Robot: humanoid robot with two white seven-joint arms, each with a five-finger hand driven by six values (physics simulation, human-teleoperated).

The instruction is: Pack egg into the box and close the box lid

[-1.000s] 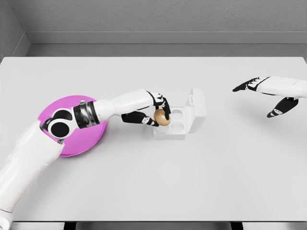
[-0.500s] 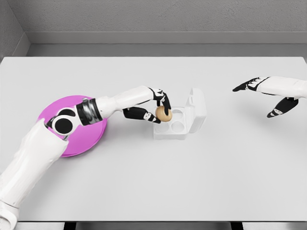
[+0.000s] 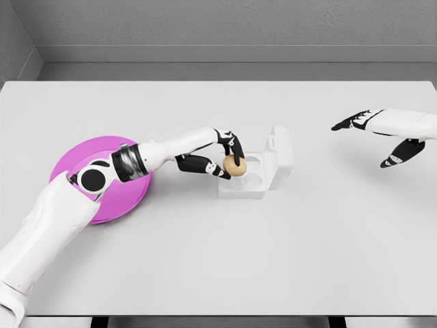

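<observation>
A tan egg point(image 3: 235, 167) is held in my left hand point(image 3: 230, 160), whose black fingers are curled around it. The egg hangs over the left side of the small white egg box point(image 3: 246, 176), just above its far-left cup. The box stands open in the middle of the table, its lid point(image 3: 280, 156) tilted up on the right side. Round cups show inside the tray. My right hand point(image 3: 372, 130) hovers far off at the right edge with fingers spread and nothing in it.
A flat magenta plate point(image 3: 130, 188) lies on the white table point(image 3: 218, 260) at the left, partly covered by my left forearm. A grey wall runs behind the table's far edge.
My left hand has carried the egg slightly right and lower toward the box's left cups, and its forearm has stretched out. The right arm has not moved.
</observation>
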